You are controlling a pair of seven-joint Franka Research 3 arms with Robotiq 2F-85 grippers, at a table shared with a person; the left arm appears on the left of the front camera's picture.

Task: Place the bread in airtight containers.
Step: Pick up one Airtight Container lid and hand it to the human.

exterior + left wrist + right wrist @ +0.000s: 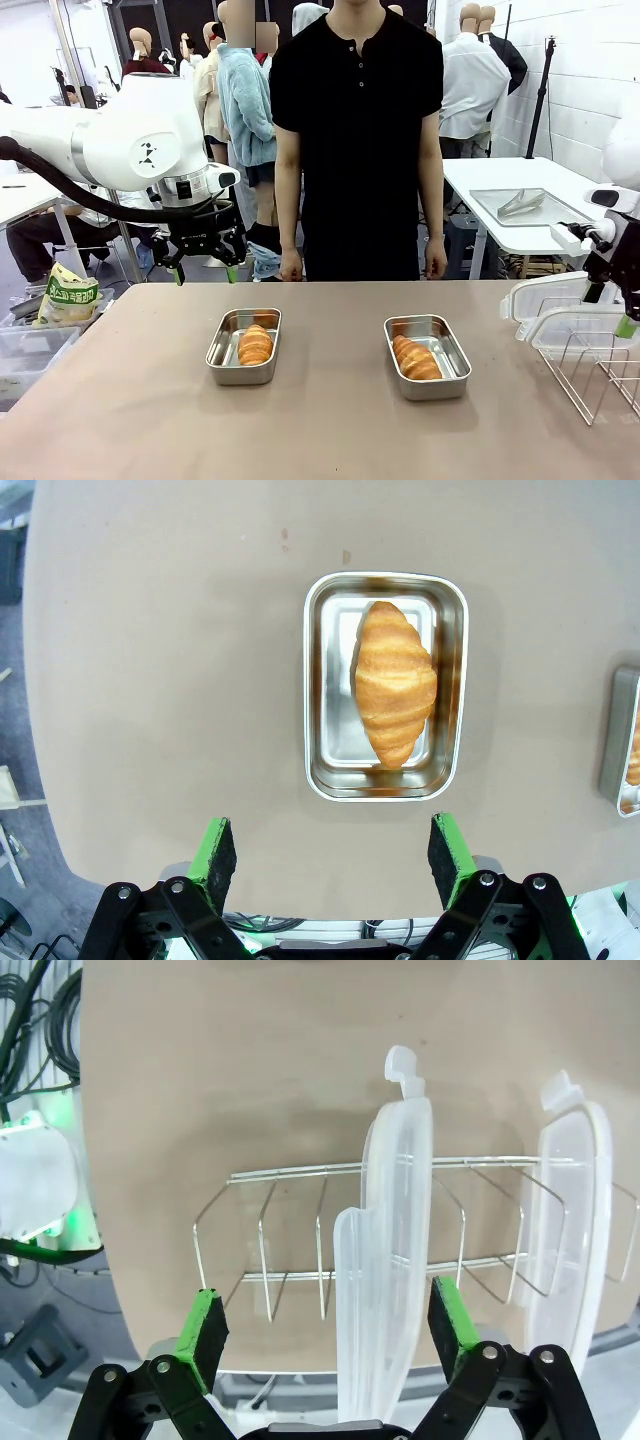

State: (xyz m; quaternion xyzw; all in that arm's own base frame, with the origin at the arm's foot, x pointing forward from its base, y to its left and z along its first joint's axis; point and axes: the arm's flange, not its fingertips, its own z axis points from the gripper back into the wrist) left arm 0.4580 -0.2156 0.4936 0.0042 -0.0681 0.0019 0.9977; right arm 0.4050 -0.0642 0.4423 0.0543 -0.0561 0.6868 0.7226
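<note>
- Tan desk (330, 440) carries the left container (218, 350) and right container (455, 372) mid-surface, lidless, well apart, with bare surface around both.
- Left croissant (255, 345) and right croissant (416, 358) each lie inside one.
- Left end effector (206, 274) hangs open near the far edge.
- Right end effector (322, 1305) is open over lids (395, 1260) in a wire rack (290, 1230) at the right edge.

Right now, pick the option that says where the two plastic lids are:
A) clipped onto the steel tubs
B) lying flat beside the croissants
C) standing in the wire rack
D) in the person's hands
C: both lids stand on edge between the wires of the rack at the table's right end, and the tubs sit uncovered, a croissant in each.
</note>
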